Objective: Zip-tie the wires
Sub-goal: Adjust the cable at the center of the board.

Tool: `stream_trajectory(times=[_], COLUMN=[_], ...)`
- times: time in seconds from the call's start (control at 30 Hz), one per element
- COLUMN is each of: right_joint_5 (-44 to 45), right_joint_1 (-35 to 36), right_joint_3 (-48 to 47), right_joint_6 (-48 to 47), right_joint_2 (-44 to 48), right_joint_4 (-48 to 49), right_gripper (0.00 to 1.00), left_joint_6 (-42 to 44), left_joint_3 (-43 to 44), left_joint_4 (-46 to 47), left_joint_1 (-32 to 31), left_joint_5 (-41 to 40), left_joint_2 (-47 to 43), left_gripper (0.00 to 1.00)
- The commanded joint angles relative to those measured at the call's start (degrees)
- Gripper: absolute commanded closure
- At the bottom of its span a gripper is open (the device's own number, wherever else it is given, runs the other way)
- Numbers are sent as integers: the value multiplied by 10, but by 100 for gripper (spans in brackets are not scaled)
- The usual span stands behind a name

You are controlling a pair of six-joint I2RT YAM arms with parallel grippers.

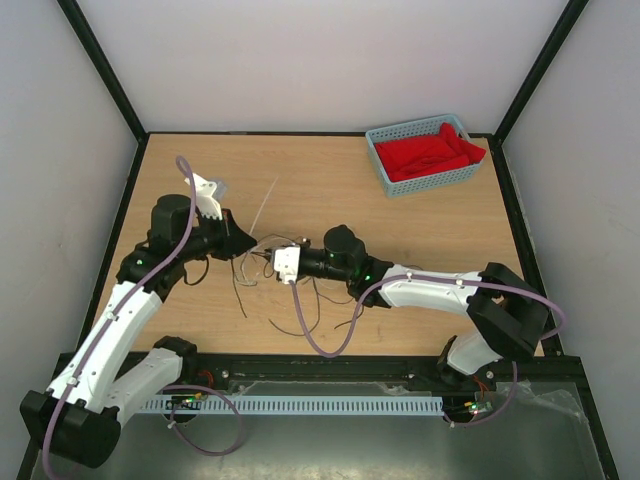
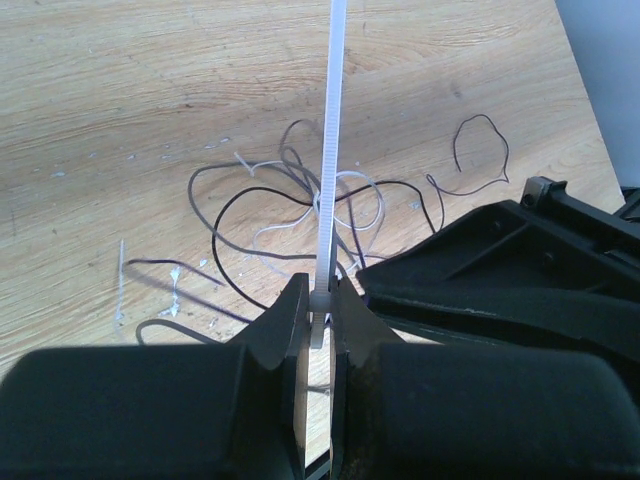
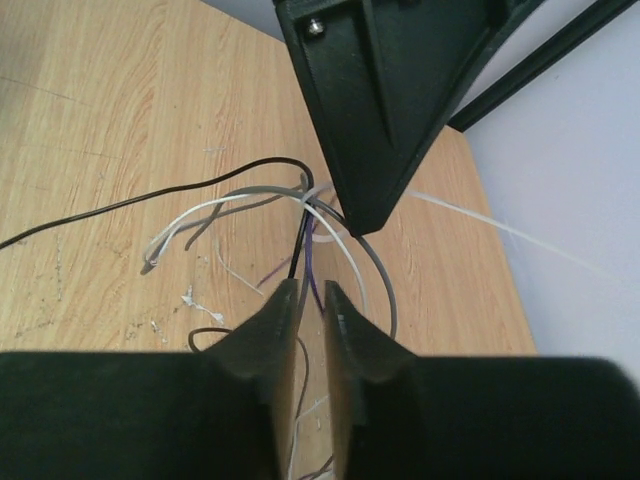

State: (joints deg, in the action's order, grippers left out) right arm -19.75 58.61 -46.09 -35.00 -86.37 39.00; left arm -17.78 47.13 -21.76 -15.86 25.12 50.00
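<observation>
Over wires [image 2: 296, 180], left pincer [image 2: 320, 295] clamping zip tie [image 2: 333, 120]

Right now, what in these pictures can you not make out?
- The zip tie tip: left wrist view, cut off by the top edge.
- Whether the right jaws pinch the wires: right wrist view, strands vanish into their narrow gap.
- Whether the zip tie circles the wires: top view, too small.
- The basket floor: top view, hidden by red cloth.
</observation>
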Motion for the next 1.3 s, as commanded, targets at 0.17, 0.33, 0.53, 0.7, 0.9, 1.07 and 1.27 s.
stream_trajectory(times=[0.17, 0.33, 0.53, 0.7, 0.9, 1.07, 1.27], right_joint_5=[40, 40, -16, -11, 5, 5, -25], right_joint_1=[2, -7, -55, -60, -62, -95, -136], right_joint_3=[47, 87, 87, 77, 74, 65, 43], right_joint_6=[-14, 2, 92, 78, 73, 90, 97], right_joint_2=[68, 103, 122, 93, 51, 47, 27], right_joint_4=[-5, -4, 9, 10, 37, 59, 55], right_gripper=[55, 49, 46, 54, 62, 58, 55], left_joint_6=[7, 9, 16, 10, 7, 7, 7], left_joint_3=[-6, -2, -3, -2, 2, 2, 1], left_joint_4=[13, 13, 13, 13, 13, 10, 10], left_joint_1=[-3, -3, -3, -3, -4, -3, -3], left_joint_5=[-27, -23, -12, -5, 2, 7, 10], left_joint_2=[-1, 0, -8, -16, -16, -16, -17], left_gripper=[100, 100, 100, 100, 100, 100, 100])
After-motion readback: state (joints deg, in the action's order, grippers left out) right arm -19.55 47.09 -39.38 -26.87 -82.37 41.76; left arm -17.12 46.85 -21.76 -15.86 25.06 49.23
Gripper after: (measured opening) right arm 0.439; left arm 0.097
